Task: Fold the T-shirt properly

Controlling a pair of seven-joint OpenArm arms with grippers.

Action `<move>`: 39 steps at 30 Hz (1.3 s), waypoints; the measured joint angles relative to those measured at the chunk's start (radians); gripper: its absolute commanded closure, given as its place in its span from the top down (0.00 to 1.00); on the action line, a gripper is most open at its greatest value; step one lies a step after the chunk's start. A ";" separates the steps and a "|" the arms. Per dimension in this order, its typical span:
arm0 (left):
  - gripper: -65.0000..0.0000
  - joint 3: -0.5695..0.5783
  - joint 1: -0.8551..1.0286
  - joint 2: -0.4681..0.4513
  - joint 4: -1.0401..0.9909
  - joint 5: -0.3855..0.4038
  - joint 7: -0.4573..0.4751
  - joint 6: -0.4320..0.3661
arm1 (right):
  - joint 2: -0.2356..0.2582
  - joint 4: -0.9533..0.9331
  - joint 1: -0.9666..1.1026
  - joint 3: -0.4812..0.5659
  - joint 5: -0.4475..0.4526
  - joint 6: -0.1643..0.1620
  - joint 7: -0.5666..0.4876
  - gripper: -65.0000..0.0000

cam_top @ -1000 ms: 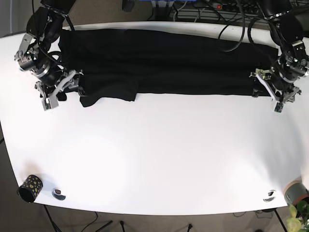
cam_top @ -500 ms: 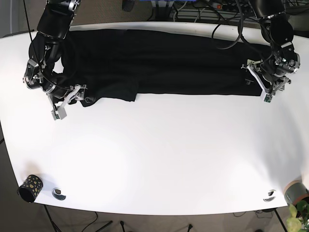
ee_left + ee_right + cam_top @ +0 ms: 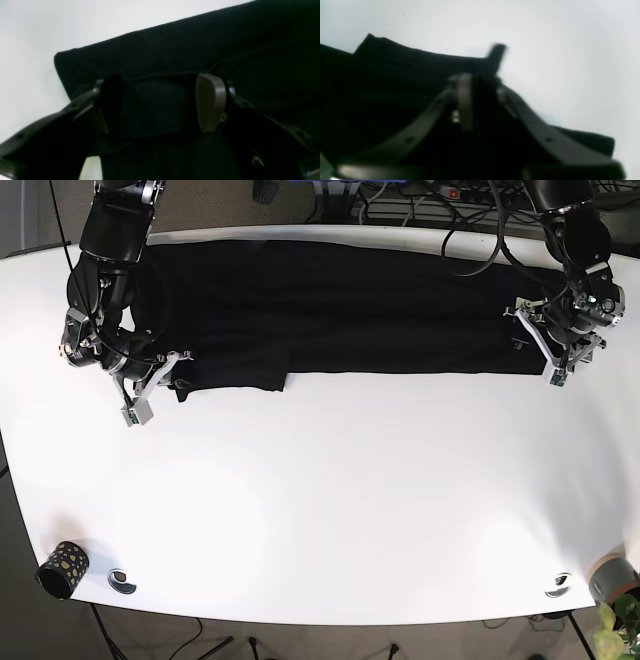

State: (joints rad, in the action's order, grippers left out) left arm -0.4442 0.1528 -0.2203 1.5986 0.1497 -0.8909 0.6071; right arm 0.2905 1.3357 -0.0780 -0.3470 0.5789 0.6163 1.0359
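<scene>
The black T-shirt [image 3: 340, 310] lies as a long folded band across the far part of the white table [image 3: 330, 500]. At the shirt's near left edge, by the sleeve, my right gripper [image 3: 150, 395] is low on the cloth. In the right wrist view the right gripper [image 3: 475, 97] has its fingers nearly together with dark T-shirt [image 3: 395, 75] cloth pinched between them; that view is blurred. My left gripper [image 3: 555, 365] is at the shirt's right end. The left wrist view shows the left gripper [image 3: 160, 102] open, its two fingers astride the T-shirt [image 3: 175, 50] near a corner.
A small dotted black cup [image 3: 62, 568] and a round fitting [image 3: 122, 581] sit at the near left corner. Another fitting [image 3: 558, 585] and a grey pot [image 3: 610, 578] with a plant are at the near right. Cables [image 3: 430, 200] run behind the far edge.
Both arms have moved in over the shirt's ends. The right gripper's fingers, apart a second ago, now stand together on the cloth at the left edge. The sleeve part has shifted slightly.
</scene>
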 measured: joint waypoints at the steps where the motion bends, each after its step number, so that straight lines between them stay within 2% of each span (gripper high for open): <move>1: 0.65 0.000 0.001 0.000 0.000 0.000 0.000 0.000 | -0.003 0.023 0.005 0.000 0.002 0.002 0.006 0.06; 6: 0.65 -0.002 -0.003 -0.003 -0.029 0.013 0.014 0.000 | -0.009 0.203 0.047 0.001 0.016 0.005 0.004 0.16; 12: 0.65 -0.006 -0.012 -0.010 -0.068 0.034 0.027 0.004 | -0.005 0.321 0.129 -0.001 0.019 0.005 0.008 0.18; 19: 0.65 -0.005 -0.012 -0.022 -0.079 0.042 0.035 0.005 | -0.032 0.446 0.235 -0.140 0.002 0.000 0.032 0.19; 22: 0.65 -0.005 -0.011 -0.022 -0.080 0.042 0.045 0.008 | -0.037 0.459 0.254 -0.146 0.007 0.013 0.039 0.20; 23: 0.65 -0.005 -0.010 -0.022 -0.080 0.042 0.050 0.008 | -0.043 0.459 0.254 -0.145 0.005 0.012 0.041 0.23; 26: 0.65 -0.005 -0.006 -0.023 -0.082 0.037 0.070 0.008 | -0.052 0.451 0.248 -0.145 0.006 0.012 0.041 0.43; 29: 0.65 -0.004 -0.006 -0.023 -0.082 0.035 0.072 0.008 | -0.049 0.407 0.208 -0.145 0.001 0.009 0.043 0.73; 31: 0.65 -0.003 -0.006 -0.023 -0.082 0.034 0.072 0.007 | -0.048 0.373 0.177 -0.146 0.002 0.008 0.041 0.81; 36: 0.65 -0.002 -0.006 -0.025 -0.083 0.035 0.073 0.008 | -0.040 0.272 0.087 -0.118 0.001 0.008 0.042 0.78; 39: 0.65 -0.002 -0.006 -0.025 -0.083 0.035 0.074 0.008 | -0.016 0.185 0.036 -0.072 0.006 0.009 0.037 0.73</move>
State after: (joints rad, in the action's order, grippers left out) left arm -0.4461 0.1467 -0.2451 1.5158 0.1852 -0.8169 0.6147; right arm 0.2745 1.5211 -0.0422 -0.4194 0.5850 0.6254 1.0733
